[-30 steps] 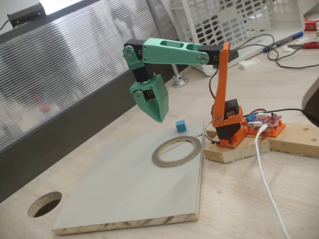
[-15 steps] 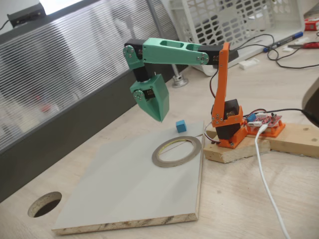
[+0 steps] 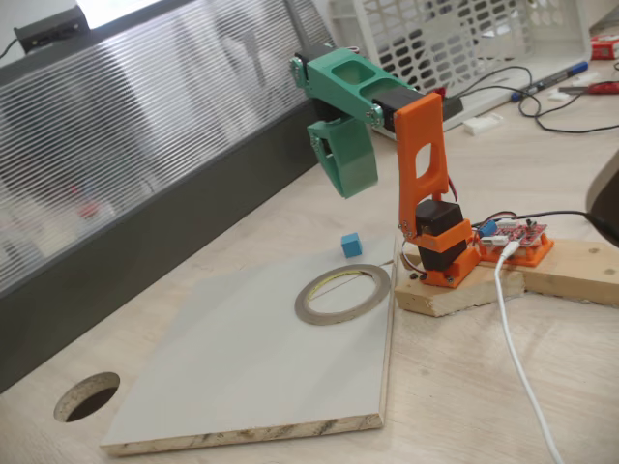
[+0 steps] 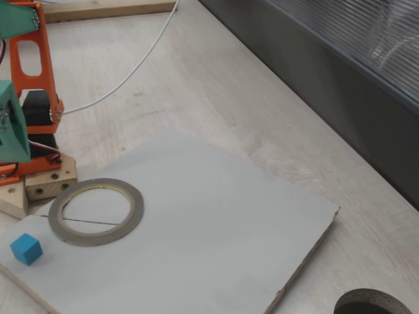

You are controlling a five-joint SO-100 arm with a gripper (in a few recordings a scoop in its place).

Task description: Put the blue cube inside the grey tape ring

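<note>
— Where's the blue cube [image 3: 351, 245] sitting right now?

— On the pale grey board [image 3: 242, 377], near its far corner in the fixed view from the front. In the other fixed view I see the blue cube [image 4: 26, 248] close to the board's lower left edge. It lies outside the grey tape ring [image 3: 343, 294], near it but not touching, flat on one face.

— And the ring itself?

— The ring lies flat on the same board, towards the edge nearest the arm's base. In the other fixed view the grey tape ring [image 4: 95, 210] shows its yellowish inner rim and bare board inside it, with a thin line running across that patch.

— What about the pincer?

— The green pincer [image 3: 354, 184] is low, pointing down, close to the desk [image 3: 464, 387] and apart from the cube. It holds nothing that I can see. I can't tell from this angle whether its jaws are wide or narrow; it reads as one green wedge. The other fixed view catches just a green piece at the left edge, which doesn't settle it.

— Anything else around?

— The orange base [image 3: 440, 256] stands on a wooden block [image 3: 464, 290] just beside the board, with a red circuit board [image 3: 522, 235] and a white cable [image 3: 517, 338] running off across the desk. There's a round dark hole [image 3: 87, 396] in the desk beyond the board's near corner, and a white basket [image 3: 435, 34] at the back.
</note>
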